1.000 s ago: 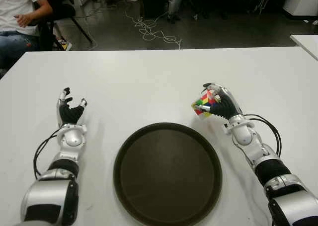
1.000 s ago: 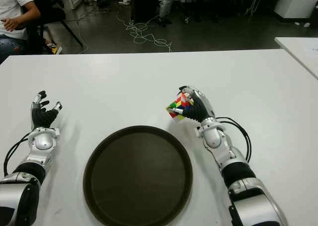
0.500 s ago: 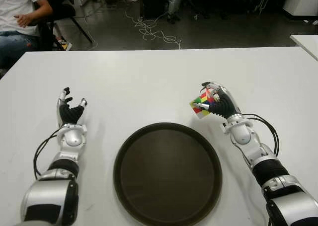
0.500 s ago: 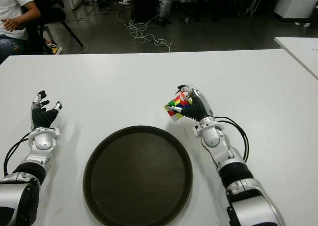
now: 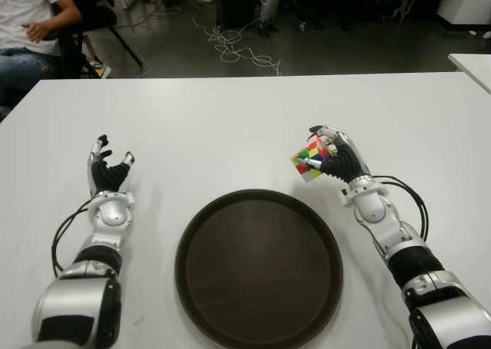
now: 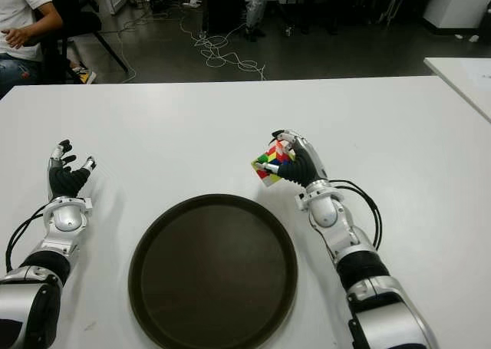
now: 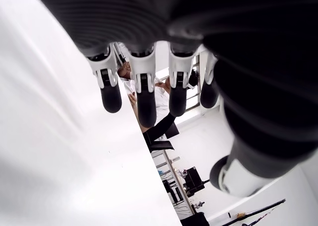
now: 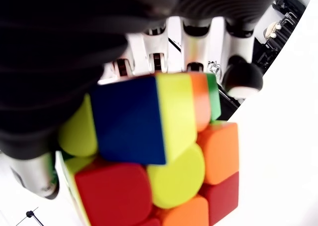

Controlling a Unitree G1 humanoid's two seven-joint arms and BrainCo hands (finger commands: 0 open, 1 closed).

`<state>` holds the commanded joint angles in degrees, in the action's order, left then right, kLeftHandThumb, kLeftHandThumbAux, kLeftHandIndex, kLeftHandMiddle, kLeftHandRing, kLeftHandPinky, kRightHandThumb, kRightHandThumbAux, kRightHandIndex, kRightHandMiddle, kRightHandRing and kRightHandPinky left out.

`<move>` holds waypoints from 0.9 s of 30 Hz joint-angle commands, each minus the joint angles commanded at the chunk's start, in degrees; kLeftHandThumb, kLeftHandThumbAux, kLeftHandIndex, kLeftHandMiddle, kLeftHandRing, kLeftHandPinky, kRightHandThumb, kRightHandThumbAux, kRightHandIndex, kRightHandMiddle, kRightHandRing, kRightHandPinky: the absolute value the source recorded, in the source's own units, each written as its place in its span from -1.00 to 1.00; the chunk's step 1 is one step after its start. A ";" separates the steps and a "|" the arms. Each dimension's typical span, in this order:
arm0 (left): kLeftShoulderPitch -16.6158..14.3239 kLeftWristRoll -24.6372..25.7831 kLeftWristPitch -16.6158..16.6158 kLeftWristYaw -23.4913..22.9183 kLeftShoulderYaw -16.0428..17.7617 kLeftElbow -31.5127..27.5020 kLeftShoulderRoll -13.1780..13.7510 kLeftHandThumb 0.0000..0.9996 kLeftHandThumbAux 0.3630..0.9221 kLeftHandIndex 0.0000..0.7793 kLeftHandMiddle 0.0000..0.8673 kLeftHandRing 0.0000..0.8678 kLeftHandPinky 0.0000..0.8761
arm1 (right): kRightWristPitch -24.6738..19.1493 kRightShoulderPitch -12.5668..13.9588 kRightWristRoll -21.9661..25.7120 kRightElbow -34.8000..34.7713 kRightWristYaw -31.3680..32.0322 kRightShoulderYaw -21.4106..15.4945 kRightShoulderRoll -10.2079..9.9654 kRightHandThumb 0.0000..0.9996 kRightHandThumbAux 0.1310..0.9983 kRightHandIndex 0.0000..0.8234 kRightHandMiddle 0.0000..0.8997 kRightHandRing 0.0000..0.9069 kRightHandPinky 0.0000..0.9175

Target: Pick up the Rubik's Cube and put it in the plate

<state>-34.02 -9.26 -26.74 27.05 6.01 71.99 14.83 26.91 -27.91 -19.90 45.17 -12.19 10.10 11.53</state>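
Observation:
My right hand (image 5: 330, 156) is shut on the Rubik's Cube (image 5: 308, 162), holding it a little above the white table, just beyond the right far rim of the plate. In the right wrist view the cube (image 8: 159, 151) fills the picture, with fingers (image 8: 189, 42) curled over it. The plate (image 5: 258, 266) is a round dark brown tray with nothing in it, near the table's front middle. My left hand (image 5: 107, 169) shows at the left of the plate, fingers spread and holding nothing.
The white table (image 5: 230, 119) stretches far behind the plate. A seated person (image 5: 31, 34) is past its far left corner. Cables (image 5: 238, 50) lie on the dark floor beyond. A second white table edge (image 5: 472, 64) shows far right.
My right hand has carried the cube slightly left and farther up the view. The left hand has not moved.

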 joint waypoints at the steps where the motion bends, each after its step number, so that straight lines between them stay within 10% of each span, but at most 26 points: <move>1: 0.00 -0.07 -0.02 0.06 -0.05 0.02 0.02 -0.76 0.23 -0.73 -0.68 -0.69 -0.75 | 0.23 -0.13 0.19 -0.05 0.02 -0.06 -0.27 0.83 0.19 0.92 0.95 0.91 0.91; 27: 0.05 -0.10 0.10 0.02 -0.13 0.02 -0.04 -0.85 0.26 -0.73 -0.70 -0.72 -0.80 | 3.64 3.90 6.56 -14.22 8.31 -0.38 -3.82 0.80 0.21 0.95 0.96 0.92 0.91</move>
<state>-33.97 -9.36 -26.64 27.06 5.88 72.01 14.79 30.55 -24.01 -13.34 30.95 -3.87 9.72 7.71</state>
